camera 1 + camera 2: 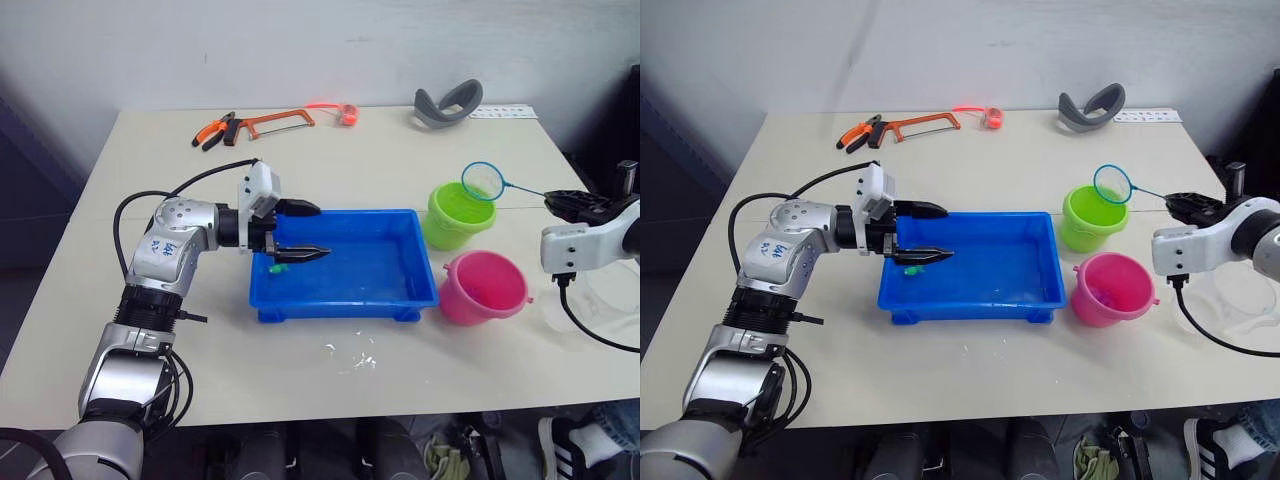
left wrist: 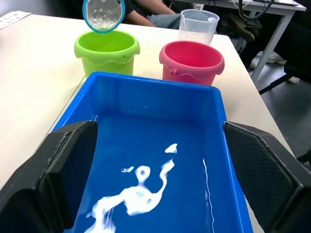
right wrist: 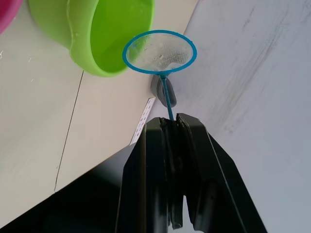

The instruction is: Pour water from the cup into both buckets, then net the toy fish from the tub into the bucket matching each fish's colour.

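Note:
The blue tub (image 1: 345, 300) sits mid-table with shallow water in it. My left gripper (image 1: 300, 232) hangs open over its left end, just above a small green toy fish (image 1: 278, 268). To the tub's right stand the lime green bucket (image 1: 458, 215) and, nearer, the pink bucket (image 1: 485, 287). My right gripper (image 1: 568, 203) is shut on the net's thin handle. The blue-rimmed net hoop (image 1: 482, 180) hovers over the green bucket's far rim, and its mesh (image 3: 159, 52) looks empty. The clear cup (image 2: 198, 25) stands to the right of the pink bucket, at the table's right edge.
An orange hacksaw (image 1: 275, 123) and pliers (image 1: 215, 130) lie at the back of the table, with a grey curved object (image 1: 448, 103) at the back right. Small white specks (image 1: 350, 355) lie on the table in front of the tub.

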You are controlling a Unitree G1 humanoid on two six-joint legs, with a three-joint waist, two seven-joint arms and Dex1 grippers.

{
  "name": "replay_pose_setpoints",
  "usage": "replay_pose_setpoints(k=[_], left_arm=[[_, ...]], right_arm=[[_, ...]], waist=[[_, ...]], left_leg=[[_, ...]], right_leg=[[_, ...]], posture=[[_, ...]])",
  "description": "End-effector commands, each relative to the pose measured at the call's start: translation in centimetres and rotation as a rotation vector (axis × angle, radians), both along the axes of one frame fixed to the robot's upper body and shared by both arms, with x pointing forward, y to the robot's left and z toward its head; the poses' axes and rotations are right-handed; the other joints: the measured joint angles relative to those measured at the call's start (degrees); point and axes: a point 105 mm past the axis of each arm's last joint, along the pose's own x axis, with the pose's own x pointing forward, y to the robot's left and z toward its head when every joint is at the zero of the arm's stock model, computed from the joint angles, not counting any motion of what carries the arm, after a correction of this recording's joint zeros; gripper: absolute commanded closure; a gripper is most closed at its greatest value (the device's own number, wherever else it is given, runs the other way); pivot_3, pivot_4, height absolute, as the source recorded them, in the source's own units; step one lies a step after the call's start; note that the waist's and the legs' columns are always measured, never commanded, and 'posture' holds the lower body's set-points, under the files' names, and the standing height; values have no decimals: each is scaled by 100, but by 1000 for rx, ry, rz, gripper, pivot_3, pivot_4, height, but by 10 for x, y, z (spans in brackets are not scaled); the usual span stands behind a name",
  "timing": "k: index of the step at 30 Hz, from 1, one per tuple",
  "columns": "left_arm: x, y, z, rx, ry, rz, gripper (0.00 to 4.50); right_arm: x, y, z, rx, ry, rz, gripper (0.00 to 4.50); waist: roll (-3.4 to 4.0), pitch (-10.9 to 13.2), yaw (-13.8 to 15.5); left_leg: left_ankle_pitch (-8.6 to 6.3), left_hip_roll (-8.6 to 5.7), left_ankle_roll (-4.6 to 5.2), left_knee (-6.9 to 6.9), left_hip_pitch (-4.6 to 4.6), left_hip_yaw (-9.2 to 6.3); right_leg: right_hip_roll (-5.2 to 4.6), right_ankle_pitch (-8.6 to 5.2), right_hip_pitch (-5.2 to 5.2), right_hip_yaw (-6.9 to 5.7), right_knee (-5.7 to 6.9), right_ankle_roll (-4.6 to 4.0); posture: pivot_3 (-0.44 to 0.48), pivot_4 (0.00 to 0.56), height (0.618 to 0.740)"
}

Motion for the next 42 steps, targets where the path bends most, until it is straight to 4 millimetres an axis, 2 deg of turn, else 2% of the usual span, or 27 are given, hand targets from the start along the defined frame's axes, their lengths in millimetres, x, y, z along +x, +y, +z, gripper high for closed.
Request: replay_pose_setpoints(k=[1,3,4,6,9,11,13,16,20,23,30,36,42], left_arm=[[0,7,8,6,-30,10,23],[0,14,4,26,-22,21,23],[0,21,0,53,-19,31,23],[-3,35,-5,94,-7,47,23],[-9,56,-12,147,16,75,23],[-16,75,-18,198,37,109,23],[-23,88,-21,232,53,130,23],[-33,106,-26,288,70,165,23],[-39,121,-27,329,67,218,23],[-42,123,-21,328,54,240,23],[-46,120,-19,326,49,250,23],[-47,118,-18,328,42,250,23],[-42,118,-17,330,34,250,23]], right_arm=[[0,-1,14,243,-15,-24,4500],[-2,6,13,480,30,-27,4500],[-3,16,14,692,72,-20,4500],[-8,37,11,955,191,17,4500],[-18,70,6,1137,368,81,4500],[-24,102,-4,1223,519,141,4500],[-26,123,-12,1250,602,168,4500],[-23,147,-30,1169,672,189,4500],[-11,168,-54,1069,708,202,4500],[1,183,-74,968,713,229,4500],[27,201,-97,819,669,283,4500],[10,224,-110,841,806,374,4500],[-2,232,-113,984,930,371,4500]], waist=[[0,0,0],[-2,1,10],[-2,1,11],[-1,1,-21],[3,0,-34],[2,0,-29],[2,1,-50],[2,1,-16],[2,0,13],[1,0,2],[1,0,-59],[1,0,-138],[1,0,-139]], left_leg=[[0,0,1,0,0,0],[1,1,2,2,1,-3],[1,1,2,4,1,-8],[2,8,3,4,4,-9],[2,11,2,2,5,-14],[0,8,4,2,3,-18],[-4,8,7,2,3,-19],[-13,3,10,1,0,-23],[-18,-5,12,-1,-6,-18],[-19,-6,11,-1,-9,-13],[-16,-2,9,-6,-11,11],[-15,4,8,-8,-14,13],[-14,7,7,-7,-12,18]], right_leg=[[0,0,1,0,0,0],[2,0,3,-2,1,0],[5,0,7,-5,2,0],[11,1,7,-3,8,0],[12,-1,5,-4,25,-5],[6,-3,3,-6,20,-7],[1,-3,2,-6,17,-8],[-13,-5,0,-10,10,-11],[-20,-5,-12,-7,10,-11],[-18,-5,-17,-7,12,-11],[-7,-5,-35,2,35,-10],[2,-4,-35,0,37,-10],[3,-4,-36,1,40,-9]], posture=[[0,150,740],[0,150,740],[0,150,740],[0,150,740],[0,150,740],[0,150,740],[0,150,740],[0,150,740],[0,150,740],[0,150,740],[0,150,740],[0,150,740],[0,150,740]])
